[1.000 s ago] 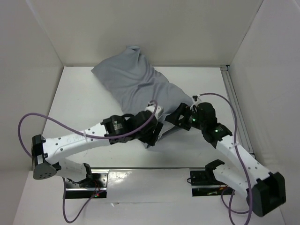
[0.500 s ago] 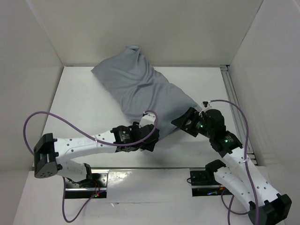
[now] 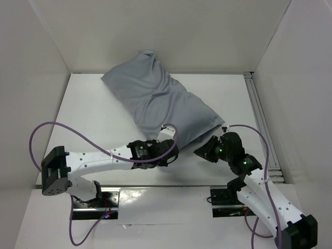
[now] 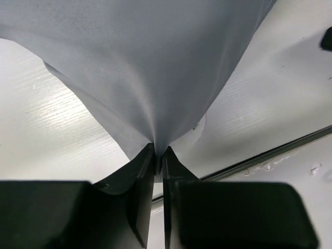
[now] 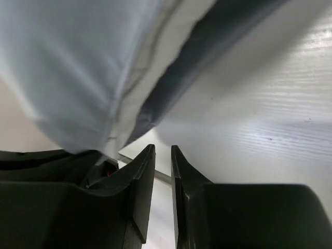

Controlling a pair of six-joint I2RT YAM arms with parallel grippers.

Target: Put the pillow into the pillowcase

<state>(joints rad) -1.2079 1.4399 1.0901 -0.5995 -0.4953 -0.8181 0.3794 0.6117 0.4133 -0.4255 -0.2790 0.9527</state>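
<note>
Pillowcase (image 3: 161, 101) edge pinched in left hand (image 4: 158, 151), right hand (image 5: 163, 150) nearly closed just beside it

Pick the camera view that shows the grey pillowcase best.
Top external: the whole pillowcase lies in view, corner to corner. Left wrist shows only a fold pinched by the left gripper; right wrist, a blurred edge.

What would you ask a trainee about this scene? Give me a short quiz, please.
1. True or false: the left gripper is pinching the grey pillowcase.
2. The pillowcase looks: A flat and empty; B plump and filled; C folded in half.
3. Which end of the pillowcase is the right gripper at, nearest the robot or farthest?
Key: 1 true; 2 B; 3 the nearest end.
</note>
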